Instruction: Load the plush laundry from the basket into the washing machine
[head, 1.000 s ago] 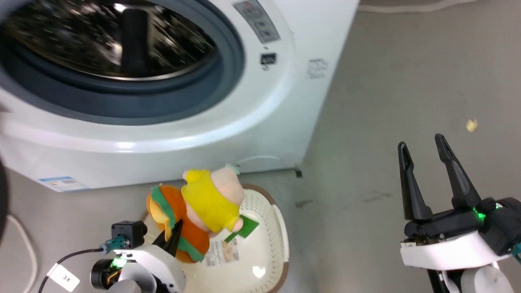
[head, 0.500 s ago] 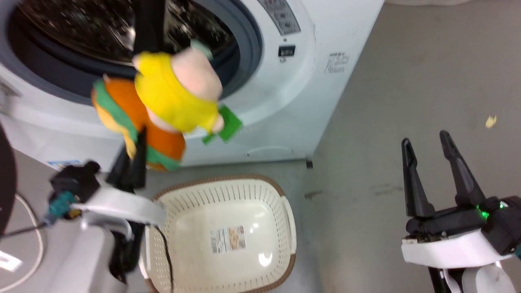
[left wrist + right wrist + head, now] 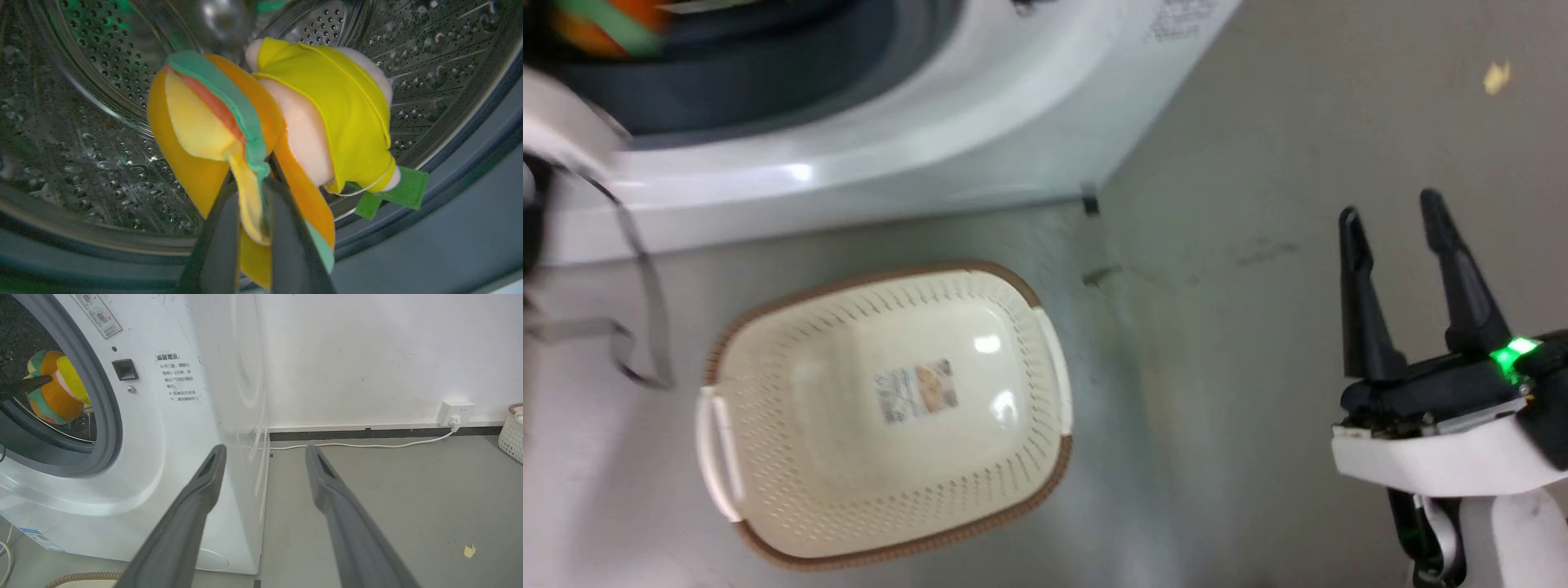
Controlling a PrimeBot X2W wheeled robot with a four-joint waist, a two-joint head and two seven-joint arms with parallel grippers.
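**Plush laundry hanging in the drum mouth**

Head view: the basket is sitting on the floor before the washing machine with no toy in it. A sliver of the plush laundry is showing at the door seal. The right gripper is hovering spread wide, holding nothing.

Left wrist view: the left gripper is pinching the toy's thin layered edge, with the body dangling inside the steel drum.

Right wrist view: the toy is hanging just past the seal. It is looking light, soft and floppy, so a layer edge is likely offering the surest hold.
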